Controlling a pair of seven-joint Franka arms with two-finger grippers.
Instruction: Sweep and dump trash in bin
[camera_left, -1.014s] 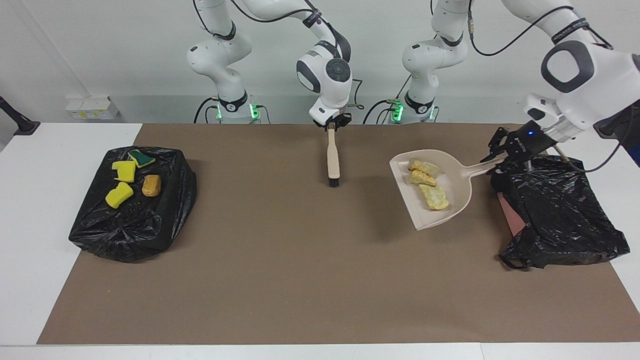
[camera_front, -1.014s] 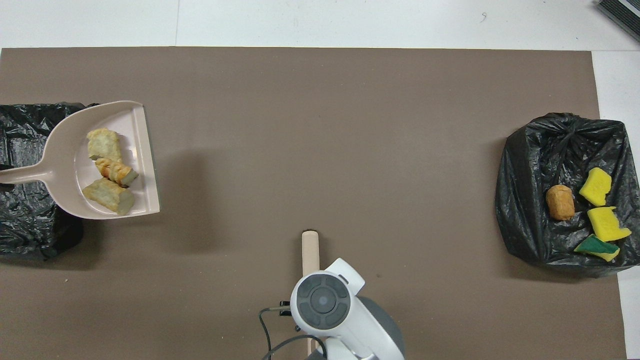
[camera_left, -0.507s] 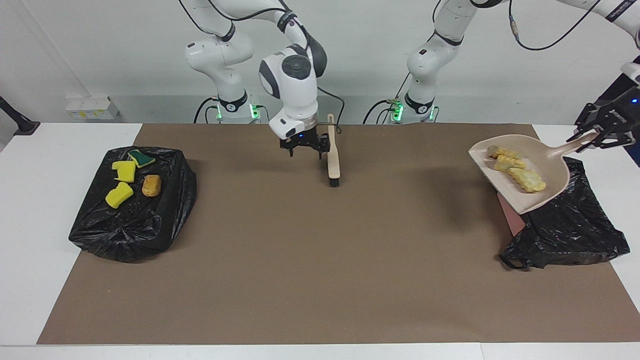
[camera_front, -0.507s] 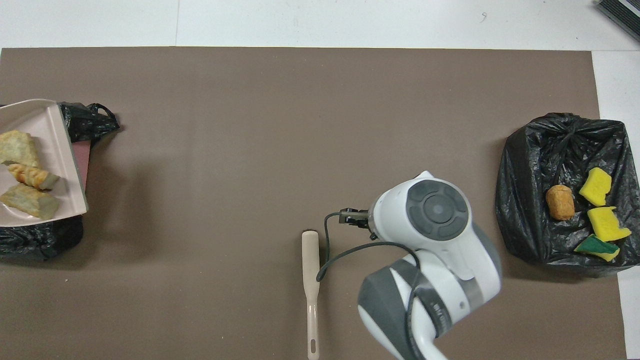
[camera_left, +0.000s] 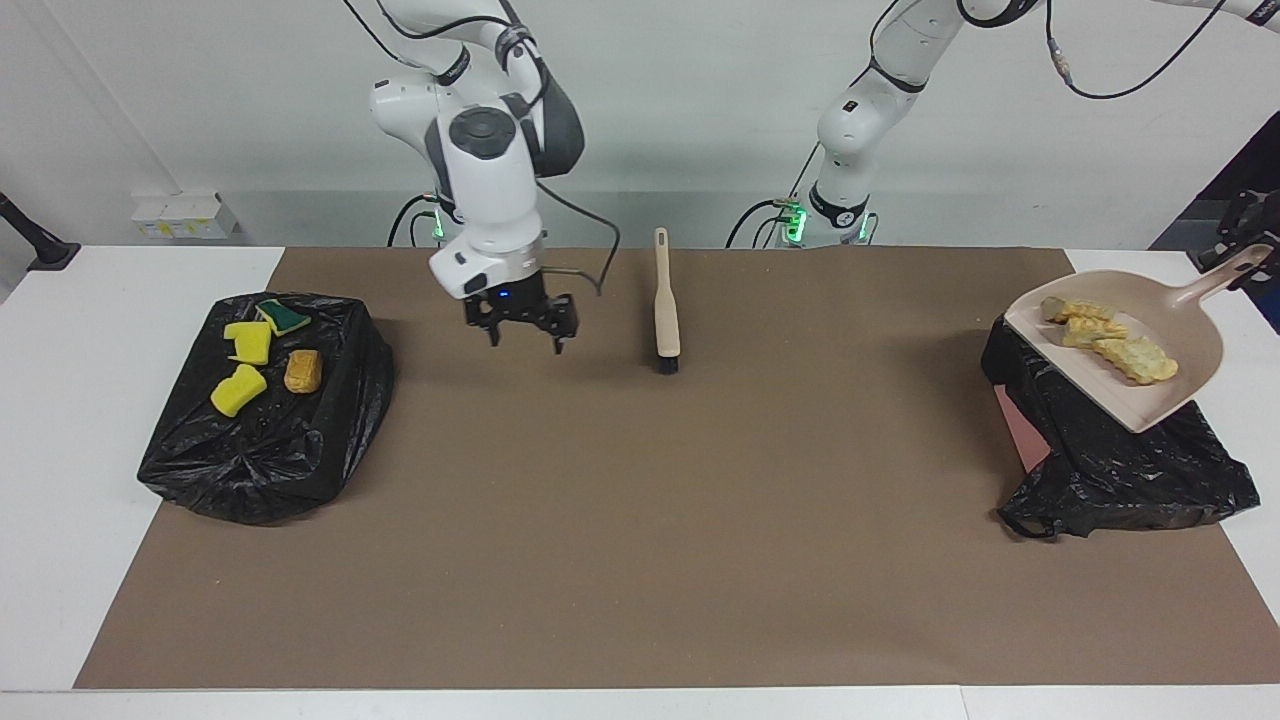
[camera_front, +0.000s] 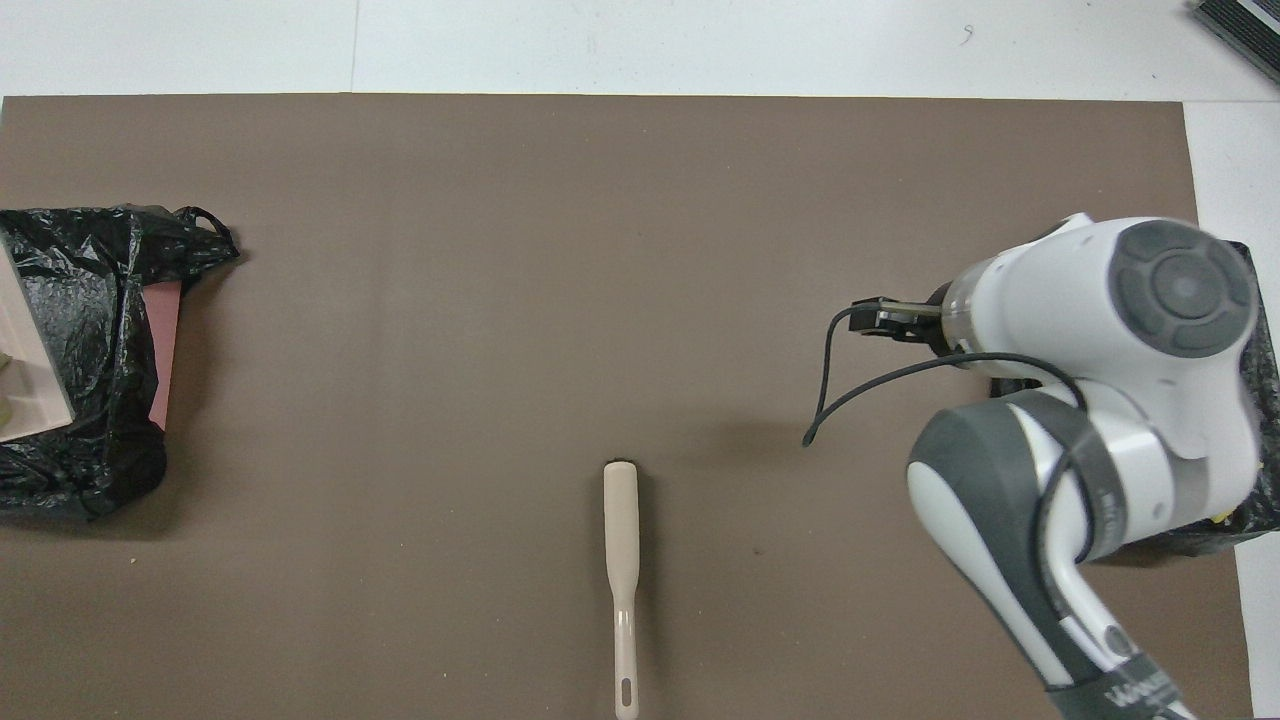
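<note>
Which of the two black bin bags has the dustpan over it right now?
The black plastic bin bag at the left arm's end of the table: the beige plastic dustpan hangs above it. The other black bag holds yellow sponge bits.

- My right arm (camera_left: 480, 130) is glossy white in rounded segments, with dark grey collars at its joints.
- Its wrist carries a round grey cap (camera_front: 1180, 285) ringed with concentric grooves.
- A thin black cable (camera_front: 880, 385) loops loose from that wrist; more black cables run along the upper links.
- The right gripper (camera_left: 522, 318) is a black block with short black fingers and one small blue light on its body.
- Both bases wear a black band and glow green at the foot (camera_left: 795, 215).
- My left arm (camera_left: 880, 90) has the same white shell, trailed by a black cable.
</note>
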